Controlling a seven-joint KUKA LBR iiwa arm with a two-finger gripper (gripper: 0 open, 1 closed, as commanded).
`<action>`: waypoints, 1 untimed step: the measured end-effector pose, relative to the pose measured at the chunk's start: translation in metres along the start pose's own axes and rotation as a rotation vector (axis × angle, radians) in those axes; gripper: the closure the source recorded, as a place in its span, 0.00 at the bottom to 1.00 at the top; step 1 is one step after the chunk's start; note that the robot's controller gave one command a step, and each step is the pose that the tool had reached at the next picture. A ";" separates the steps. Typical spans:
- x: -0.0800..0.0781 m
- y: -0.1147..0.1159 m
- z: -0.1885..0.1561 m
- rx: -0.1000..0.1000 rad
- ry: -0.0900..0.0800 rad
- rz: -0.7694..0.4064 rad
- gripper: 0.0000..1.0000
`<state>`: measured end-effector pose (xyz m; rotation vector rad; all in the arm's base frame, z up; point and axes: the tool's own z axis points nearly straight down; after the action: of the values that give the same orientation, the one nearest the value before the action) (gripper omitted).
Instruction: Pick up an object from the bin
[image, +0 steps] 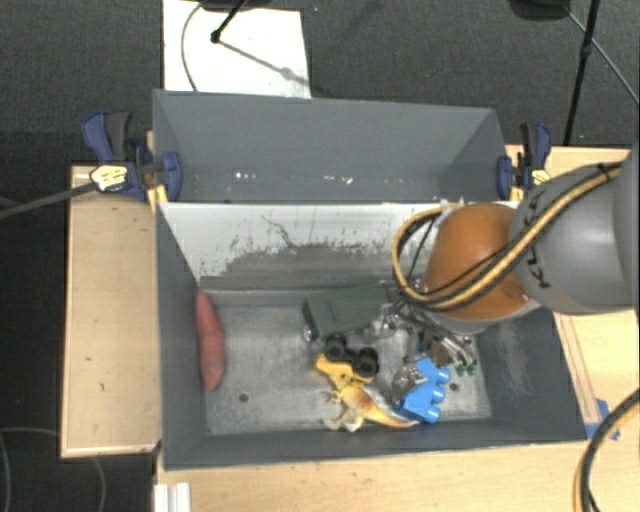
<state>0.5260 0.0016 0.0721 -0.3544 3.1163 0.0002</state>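
My gripper (412, 345) is low in the right half of the bin, under the arm's orange cover. Right below it lies a blue plastic block (427, 393) with rounded studs, touching or nearly touching the gripper. To its left sit two small black rounded pieces (350, 354). A yellow toy figure (361, 400) sprawls by the front wall, its end meeting the blue block. A dark green flat block (340, 307) lies just behind the black pieces, to the gripper's left.
A long reddish-pink thing (210, 340), shaped like a sweet potato, lies along the bin's left wall, far from the gripper. Bare bin floor stretches between it and the cluster. The arm and its cables cover the bin's right rear corner.
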 end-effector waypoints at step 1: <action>-0.002 0.000 -0.002 0.001 -0.005 -0.003 1.00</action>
<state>0.5277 0.0016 0.0740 -0.3578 3.1110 -0.0007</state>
